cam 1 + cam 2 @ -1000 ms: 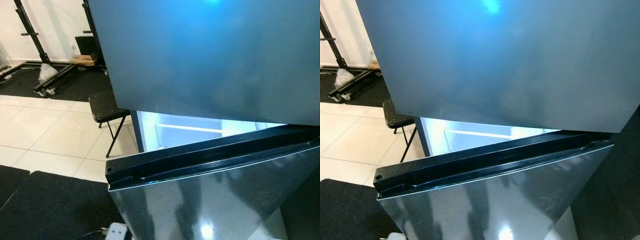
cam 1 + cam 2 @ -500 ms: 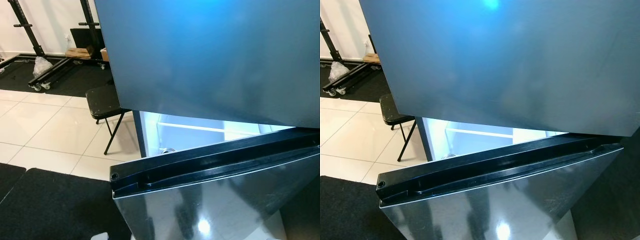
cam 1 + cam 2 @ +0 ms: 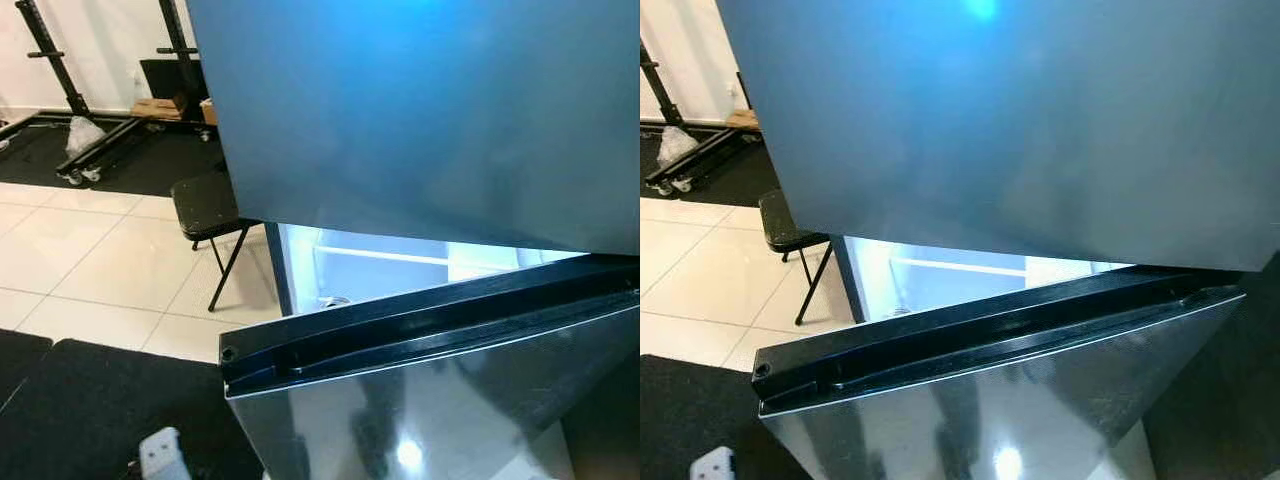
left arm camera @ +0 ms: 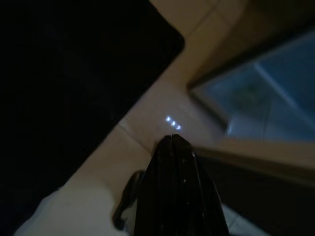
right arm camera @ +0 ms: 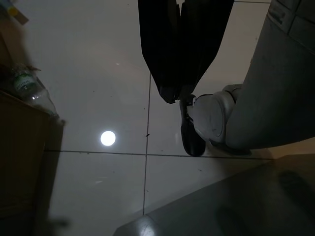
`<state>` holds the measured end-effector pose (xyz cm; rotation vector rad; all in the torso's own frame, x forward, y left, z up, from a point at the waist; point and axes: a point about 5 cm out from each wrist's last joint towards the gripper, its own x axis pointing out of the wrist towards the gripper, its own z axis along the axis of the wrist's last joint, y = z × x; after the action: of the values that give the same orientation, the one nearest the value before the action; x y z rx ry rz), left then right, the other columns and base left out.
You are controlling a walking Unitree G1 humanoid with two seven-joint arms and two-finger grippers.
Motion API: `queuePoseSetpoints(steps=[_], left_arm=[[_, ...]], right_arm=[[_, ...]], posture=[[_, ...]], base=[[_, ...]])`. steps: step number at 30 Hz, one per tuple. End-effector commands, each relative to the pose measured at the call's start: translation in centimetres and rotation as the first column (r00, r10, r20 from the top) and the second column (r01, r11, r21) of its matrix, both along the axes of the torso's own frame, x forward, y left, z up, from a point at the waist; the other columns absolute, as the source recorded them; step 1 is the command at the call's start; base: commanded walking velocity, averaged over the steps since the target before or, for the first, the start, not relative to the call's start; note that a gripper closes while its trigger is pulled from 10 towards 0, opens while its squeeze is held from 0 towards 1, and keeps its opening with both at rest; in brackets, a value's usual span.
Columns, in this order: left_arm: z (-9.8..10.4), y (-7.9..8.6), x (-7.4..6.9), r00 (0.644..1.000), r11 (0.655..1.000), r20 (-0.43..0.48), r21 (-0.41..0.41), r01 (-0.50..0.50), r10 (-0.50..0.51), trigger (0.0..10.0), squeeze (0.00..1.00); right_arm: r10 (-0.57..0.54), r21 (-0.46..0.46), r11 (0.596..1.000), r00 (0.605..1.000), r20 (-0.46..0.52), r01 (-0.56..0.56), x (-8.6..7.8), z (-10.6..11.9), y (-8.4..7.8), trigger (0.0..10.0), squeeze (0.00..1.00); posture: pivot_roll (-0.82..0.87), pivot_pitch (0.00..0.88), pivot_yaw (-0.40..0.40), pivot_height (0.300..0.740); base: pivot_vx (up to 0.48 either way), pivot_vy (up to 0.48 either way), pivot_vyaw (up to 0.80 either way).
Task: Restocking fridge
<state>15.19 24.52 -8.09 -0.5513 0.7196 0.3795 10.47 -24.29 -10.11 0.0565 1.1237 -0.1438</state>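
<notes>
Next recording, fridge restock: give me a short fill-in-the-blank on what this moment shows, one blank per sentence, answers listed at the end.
1. The lower fridge door stands ____, with the lit interior showing behind it.
2. The folding stool beside the fridge stands on the ____ floor.
3. In its wrist view, the right gripper hangs with its fingers ____ above the floor.

Missing words: open; tiled; shut

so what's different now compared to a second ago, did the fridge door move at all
Not clearly. The lower fridge door stands ajar about as before, the lit interior showing in the gap under the upper door. The small shift in framing comes from the head camera moving. A white object has come further into view low on the black mat. The folding stool stayed put. Nothing was grasped or released.
</notes>
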Motion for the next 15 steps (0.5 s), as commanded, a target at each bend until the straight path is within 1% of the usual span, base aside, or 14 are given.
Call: queuePoseSetpoints(steps=[1, 2, 3, 4, 5, 6, 7, 8, 9, 11, 12, 13, 14, 15], left_arm=[[0.5, 1.2, 0.0, 0.995, 0.997, 0.054, -0.006, -0.082, 0.082, 10.0, 0.0], [0.7, 1.6, 0.2, 0.987, 0.991, 0.091, -0.03, -0.128, 0.13, 10.0, 0.0], [1.1, 1.8, 0.6, 0.972, 0.983, 0.152, -0.082, -0.166, 0.177, 10.0, 0.0], [1.3, 1.9, 0.8, 0.961, 0.976, 0.189, -0.116, -0.183, 0.203, 10.0, 0.0], [1.7, 1.9, 1.4, 0.941, 0.968, 0.259, -0.179, -0.173, 0.216, 10.0, 0.0], [1.7, 1.9, 1.4, 0.941, 0.968, 0.259, -0.179, -0.173, 0.216, 10.0, 0.0], [2.2, 1.7, 2.0, 0.915, 0.959, 0.337, -0.245, -0.141, 0.221, 10.0, 0.0], [3.3, 1.6, 3.2, 0.85, 0.936, 0.474, -0.348, -0.058, 0.229, 10.0, 0.0], [3.3, 1.6, 3.2, 0.85, 0.936, 0.474, -0.348, -0.058, 0.229, 10.0, 0.0], [4.4, 1.6, 4.0, 0.783, 0.916, 0.578, -0.4, 0.027, 0.229, 10.0, 0.0], [5.5, 2.0, 4.7, 0.72, 0.904, 0.655, -0.418, 0.095, 0.227, 10.0, 0.0], [6.2, 2.3, 5.1, 0.675, 0.895, 0.702, -0.423, 0.137, 0.229, 10.0, 0.0], [7.3, 2.7, 5.9, 0.609, 0.888, 0.761, -0.416, 0.197, 0.222, 10.0, 0.0], [8.3, 3.0, 6.5, 0.553, 0.882, 0.806, -0.401, 0.246, 0.213, 10.0, 0.0]], right_arm=[[-0.006, 0.008, 1.0, 1.0, -0.001, 0.006, -0.2, -0.1, 0.2, 10.0, 0.0], [-0.005, 0.008, 1.0, 1.0, -0.002, 0.005, -0.2, -0.1, 0.2, 10.0, 0.0], [-0.004, 0.008, 1.0, 1.0, -0.002, 0.004, -0.2, -0.1, 0.1, 10.0, 0.0], [-0.003, 0.008, 1.0, 1.0, -0.002, 0.003, -0.2, -0.1, 0.1, 10.0, 0.0], [-0.002, 0.009, 1.0, 1.0, -0.001, 0.002, -0.1, 0.0, 0.1, 10.0, 0.0], [-0.002, 0.009, 1.0, 1.0, -0.001, 0.002, -0.1, 0.0, 0.1, 10.0, 0.0], [0.0, 0.009, 1.0, 1.0, 0.0, 0.0, -0.1, 0.0, 0.1, 10.0, 0.0], [0.001, 0.007, 1.0, 1.0, 0.0, -0.001, -0.1, 0.0, 0.0, 10.0, 0.0], [0.001, 0.007, 1.0, 1.0, 0.0, -0.001, -0.1, 0.0, 0.0, 10.0, 0.0], [0.001, 0.006, 1.0, 1.0, -0.001, -0.001, -0.1, 0.0, -0.1, 10.0, 0.0], [0.001, 0.006, 1.0, 1.0, -0.001, -0.001, -0.1, 0.0, -0.1, 10.0, 0.0], [0.001, 0.006, 1.0, 1.0, 0.0, -0.001, -0.1, 0.0, -0.1, 10.0, 0.0], [0.004, 0.007, 1.0, 1.0, 0.002, -0.004, 0.0, 0.0, -0.1, 10.0, 0.0], [0.005, 0.008, 1.0, 1.0, 0.003, -0.005, 0.1, 0.1, -0.1, 10.0, 0.0]], posture=[[-0.01, 0.0, 0.011, 0.74], [-0.01, 0.0, 0.009, 0.74], [-0.01, 0.0, 0.009, 0.74], [-0.01, 0.0, 0.009, 0.74], [-0.01, 0.0, 0.007, 0.74], [-0.01, 0.0, 0.007, 0.74], [-0.01, 0.0, 0.007, 0.74], [-0.01, 0.0, 0.008, 0.74], [-0.01, 0.0, 0.008, 0.74], [-0.01, 0.0, 0.007, 0.74], [-0.01, 0.0, 0.005, 0.74], [-0.01, 0.0, 0.004, 0.74], [-0.01, 0.0, 0.002, 0.74], [-0.01, 0.0, 0.002, 0.74]], base=[[0.0, 0.0, 0.0], [0.0, 0.0, 0.0], [0.0, 0.0, 0.0], [0.0, 0.0, 0.0], [0.0, 0.0, 0.0], [0.0, 0.0, 0.0], [0.0, 0.0, 0.0], [0.0, 0.0, 0.0], [0.0, 0.0, 0.0], [0.0, 0.0, 0.0], [0.0, 0.0, 0.0], [0.0, 0.0, 0.0], [0.0, 0.0, 0.0], [0.0, 0.0, 0.0]])
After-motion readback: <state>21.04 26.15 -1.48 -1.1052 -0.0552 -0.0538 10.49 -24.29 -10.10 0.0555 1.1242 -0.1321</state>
